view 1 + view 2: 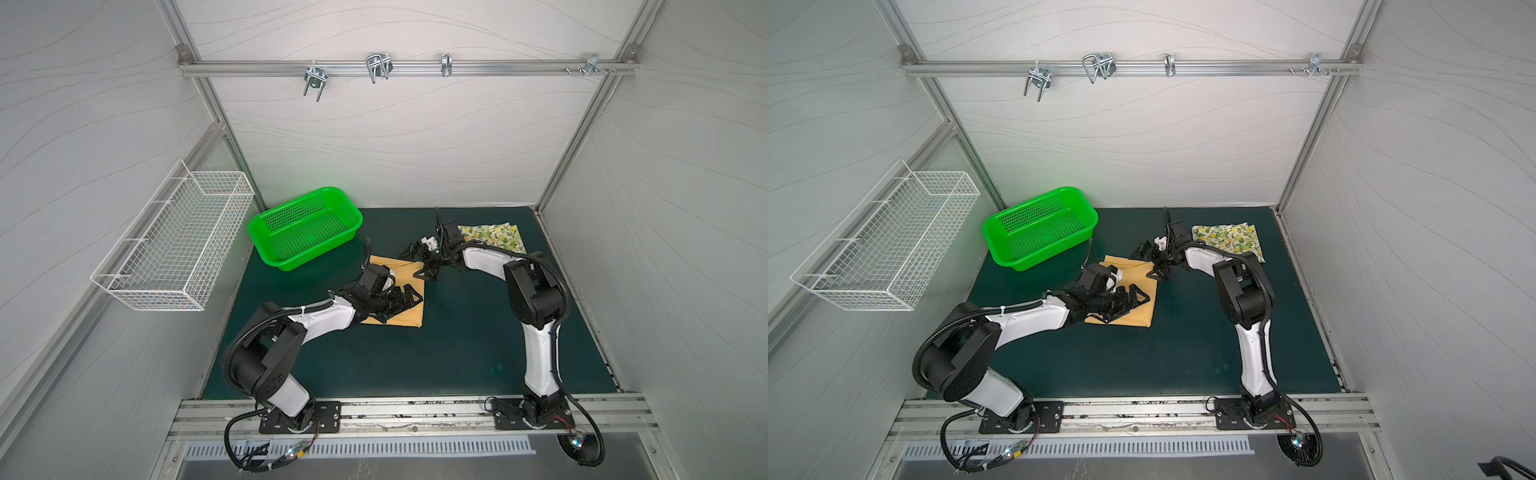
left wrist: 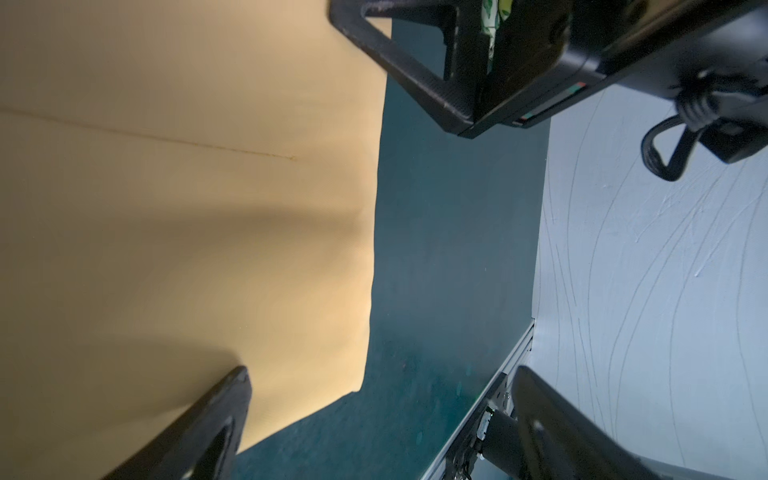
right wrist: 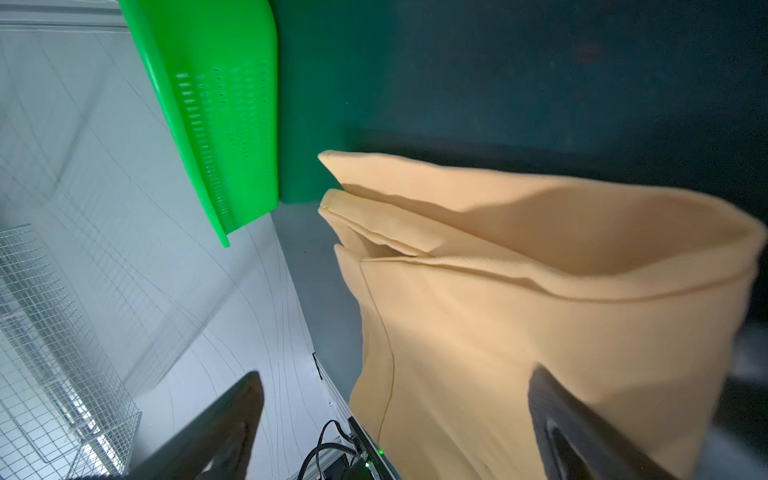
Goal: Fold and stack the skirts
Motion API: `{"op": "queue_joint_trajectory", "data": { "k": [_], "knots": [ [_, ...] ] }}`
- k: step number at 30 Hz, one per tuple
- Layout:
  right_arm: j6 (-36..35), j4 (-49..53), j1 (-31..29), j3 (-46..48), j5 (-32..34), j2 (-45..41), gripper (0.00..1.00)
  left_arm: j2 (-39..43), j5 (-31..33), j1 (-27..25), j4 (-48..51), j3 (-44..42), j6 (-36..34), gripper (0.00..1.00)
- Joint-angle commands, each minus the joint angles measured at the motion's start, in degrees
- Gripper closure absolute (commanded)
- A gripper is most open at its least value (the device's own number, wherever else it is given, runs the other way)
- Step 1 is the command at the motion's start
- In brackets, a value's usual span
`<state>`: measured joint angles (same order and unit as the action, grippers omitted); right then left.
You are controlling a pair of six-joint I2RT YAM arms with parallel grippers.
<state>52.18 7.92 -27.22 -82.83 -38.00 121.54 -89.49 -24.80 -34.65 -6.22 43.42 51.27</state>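
The plain mustard skirt point(image 1: 399, 270) point(image 1: 1129, 270) lies flat in the middle of the green mat. It fills much of the left wrist view point(image 2: 187, 208), and the right wrist view shows its layered hem point(image 3: 540, 311). The lemon-print skirt point(image 1: 494, 237) point(image 1: 1229, 239) lies folded at the back right. My left gripper point(image 1: 403, 305) point(image 1: 1125, 306) point(image 2: 382, 415) hovers open over the mustard skirt's near right part and holds nothing. My right gripper point(image 1: 417, 262) point(image 1: 1150, 261) point(image 3: 395, 415) stands open at that skirt's far right corner, also with nothing in it.
A green plastic basket point(image 1: 305, 226) point(image 1: 1040, 226) point(image 3: 220, 104) stands at the back left of the mat. A white wire basket point(image 1: 174, 245) point(image 1: 884, 245) hangs on the left wall. Metal hooks point(image 1: 378, 66) sit on the rail above.
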Motion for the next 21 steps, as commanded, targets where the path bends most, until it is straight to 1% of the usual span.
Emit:
{"op": "queue_joint_trajectory", "data": {
  "k": [1,8,13,21],
  "knots": [
    [1.0,-1.7,1.2,1.8,0.4,1.3,0.01,-1.1,1.4,0.5,-2.1,-0.4,-0.3,0.02],
    [3.2,-7.7,2.9,8.7,1.2,0.5,0.01,-1.7,0.6,3.6,-2.8,-3.2,-0.9,0.02],
    [5.0,-12.8,3.0,14.9,2.3,-2.1,0.01,-2.9,-0.6,6.6,-2.4,-4.5,-2.3,0.02],
    [8.6,-21.0,3.0,24.1,3.9,-7.2,0.01,-8.2,-0.7,9.4,-0.5,-3.2,-4.9,0.02]
  ]
}}
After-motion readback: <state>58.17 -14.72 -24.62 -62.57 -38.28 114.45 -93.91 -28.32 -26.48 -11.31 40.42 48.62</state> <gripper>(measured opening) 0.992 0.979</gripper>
